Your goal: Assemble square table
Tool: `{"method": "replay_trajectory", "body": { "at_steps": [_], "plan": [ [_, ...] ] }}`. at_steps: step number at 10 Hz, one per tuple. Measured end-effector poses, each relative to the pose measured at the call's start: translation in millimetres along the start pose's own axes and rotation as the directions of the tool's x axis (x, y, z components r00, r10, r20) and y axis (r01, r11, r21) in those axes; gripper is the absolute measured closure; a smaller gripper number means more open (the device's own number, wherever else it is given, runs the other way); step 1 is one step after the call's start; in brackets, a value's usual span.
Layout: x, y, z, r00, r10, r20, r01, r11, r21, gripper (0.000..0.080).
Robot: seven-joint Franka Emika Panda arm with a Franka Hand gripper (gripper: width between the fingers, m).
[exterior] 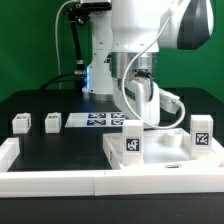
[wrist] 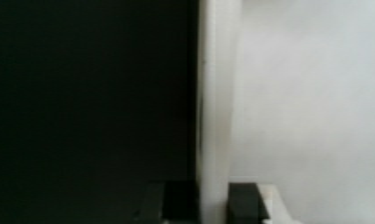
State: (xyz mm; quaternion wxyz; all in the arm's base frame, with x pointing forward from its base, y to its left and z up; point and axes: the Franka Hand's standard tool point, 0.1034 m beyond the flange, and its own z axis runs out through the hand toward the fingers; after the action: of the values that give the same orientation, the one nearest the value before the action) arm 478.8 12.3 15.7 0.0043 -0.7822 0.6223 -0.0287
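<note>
On the exterior view, the white slab [exterior: 162, 160] lies flat at the front corner of the black tabletop [exterior: 60, 150], on the exterior view's right. It sits just beside the border rails [exterior: 60, 183] that line the front edge. Two upright leg blocks stand on it: one [exterior: 132, 141] near its corner toward the middle of the tabletop, the other [exterior: 202, 134] toward the edge on the exterior view's right. Both show their black-and-white tags to the camera.

Two loose leg blocks [exterior: 20, 123] [exterior: 52, 122] sit side by side but apart, near the edge on the exterior view's left. The marker board [exterior: 95, 121] lies flat mid-tabletop, toward the far edge. The arm [exterior: 135, 40] reaches down behind the nearer upright block, so the tool [exterior: 150, 120] is at the slab's far side, partly hidden from me there.

The wrist view is mostly two halves, dark on one side and plain white on the other, split by a straight edge. The tool [wrist: 212, 204] is closed here: its dark pads [wrist: 255, 204] press from both sides on a thin white edge that runs away from them. This looks to be the slab's raised rim (I can't make out any tags at this range).
</note>
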Motion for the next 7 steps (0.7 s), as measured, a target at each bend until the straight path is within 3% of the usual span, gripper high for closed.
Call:
{"method": "replay_trajectory", "body": {
  "at_steps": [1,3,5,7],
  "plan": [
    [9.7,3.7,0.3,0.999,-0.043,-0.001,0.043,0.999,-0.001,0.0741],
    [7.7,3.2,0.3,0.997,-0.074,-0.003,0.074,0.997,-0.001,0.0741],
    [16.9,6.3,0.1,0.979,-0.201,-0.009,0.201,0.980,-0.007,0.0741],
    [39.9,5.0,-2.8,0.910,-0.413,-0.023,0.413,0.911,-0.010,0.0738]
  ]
}}
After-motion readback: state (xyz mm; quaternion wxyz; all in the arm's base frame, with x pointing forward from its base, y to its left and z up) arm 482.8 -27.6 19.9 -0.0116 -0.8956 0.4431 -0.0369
